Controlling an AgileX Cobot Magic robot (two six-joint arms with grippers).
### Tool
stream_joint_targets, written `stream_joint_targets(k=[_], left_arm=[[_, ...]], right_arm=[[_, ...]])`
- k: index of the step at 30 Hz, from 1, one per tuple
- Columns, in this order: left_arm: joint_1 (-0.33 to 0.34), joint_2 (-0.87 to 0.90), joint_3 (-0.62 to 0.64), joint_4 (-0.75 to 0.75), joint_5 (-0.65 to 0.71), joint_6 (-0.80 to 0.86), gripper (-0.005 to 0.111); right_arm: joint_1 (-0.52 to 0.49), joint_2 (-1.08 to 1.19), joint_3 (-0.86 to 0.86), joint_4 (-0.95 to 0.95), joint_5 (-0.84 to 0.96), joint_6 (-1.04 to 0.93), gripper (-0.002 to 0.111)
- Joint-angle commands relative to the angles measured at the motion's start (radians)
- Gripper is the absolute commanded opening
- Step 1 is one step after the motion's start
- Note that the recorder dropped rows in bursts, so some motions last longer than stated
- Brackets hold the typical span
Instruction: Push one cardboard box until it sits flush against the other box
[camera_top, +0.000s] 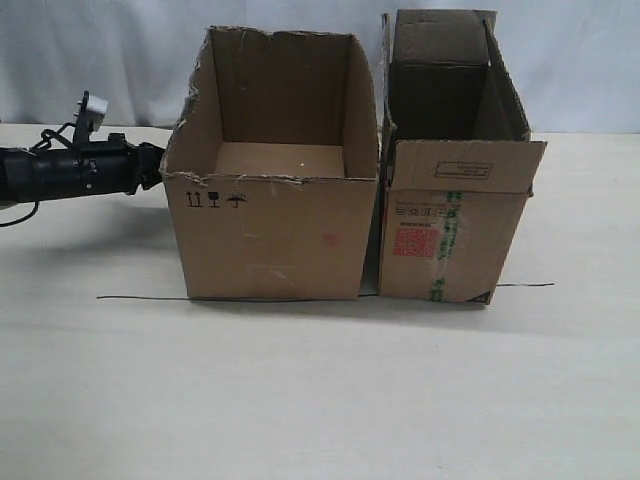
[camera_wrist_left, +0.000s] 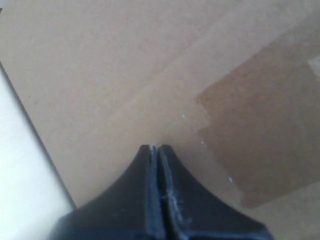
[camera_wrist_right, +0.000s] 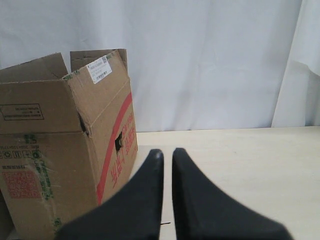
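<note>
**Table** (camera_top: 300, 400): pale wood-grain top. White curtain (camera_top: 100, 60) behind it. A thin dark line (camera_top: 140, 297) runs across the surface along the front bottom edges of both boxes.

**The cardboard box** (camera_top: 270, 200): wide, brown, open-topped, with a ragged torn rim. Small black handling symbols sit at the upper left of its front face. It stands upright at mid-table, left of its neighbour.

**The other box** (camera_top: 455, 200): narrower and taller, flaps upright. Its front face carries a red square label and a green-printed tape stripe. It stands just to the right of the cardboard box. A slim dark gap shows between their lower edges; whether the upper walls touch cannot be told. The right wrist view shows it (camera_wrist_right: 60, 150) with a red band on its side face and a white sticker on one flap.

**Left arm** (camera_top: 70, 172): black, stretched out level from the left edge, low over the table, with a small camera mount on top.

**Left gripper** (camera_top: 158, 168): at the outer left wall of the cardboard box. In the left wrist view (camera_wrist_left: 156, 148) its fingers are pressed together with nothing between them, tips against the bare brown wall.

**Right gripper** (camera_wrist_right: 166, 151): seen only in the right wrist view, pointed across the table beside the other box and apart from it. Fingers slightly parted with a narrow slit between them, holding nothing.
</note>
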Motion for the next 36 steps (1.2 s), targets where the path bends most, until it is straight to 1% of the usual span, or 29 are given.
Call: stream_joint_targets(k=[1, 9, 12, 18, 21, 25, 30, 36], left_arm=[[-0.008, 0.001, -0.009, -0.008, 0.021, -0.009, 0.0], [-0.02, 0.001, -0.009, -0.008, 0.048, -0.007, 0.0], [-0.047, 0.001, -0.009, -0.008, 0.011, 0.004, 0.0], [-0.049, 0.001, -0.009, -0.008, -0.009, 0.038, 0.0], [-0.049, 0.005, -0.043, -0.008, -0.018, 0.051, 0.0], [-0.057, 0.007, -0.095, -0.008, -0.009, 0.028, 0.0], [-0.081, 0.009, -0.109, -0.008, -0.016, 0.03, 0.0], [-0.083, 0.015, -0.118, -0.008, -0.018, 0.03, 0.0]], right_arm=[[0.005, -0.003, 0.004, 0.003, 0.003, 0.001, 0.005], [0.005, -0.003, 0.004, 0.003, 0.003, 0.001, 0.005], [0.005, -0.003, 0.004, 0.003, 0.003, 0.001, 0.005], [0.005, -0.003, 0.004, 0.003, 0.003, 0.001, 0.005], [0.005, -0.003, 0.004, 0.003, 0.003, 0.001, 0.005], [0.005, -0.003, 0.004, 0.003, 0.003, 0.001, 0.005], [0.005, -0.003, 0.004, 0.003, 0.003, 0.001, 0.005], [0.005, -0.003, 0.004, 0.003, 0.003, 0.001, 0.005]])
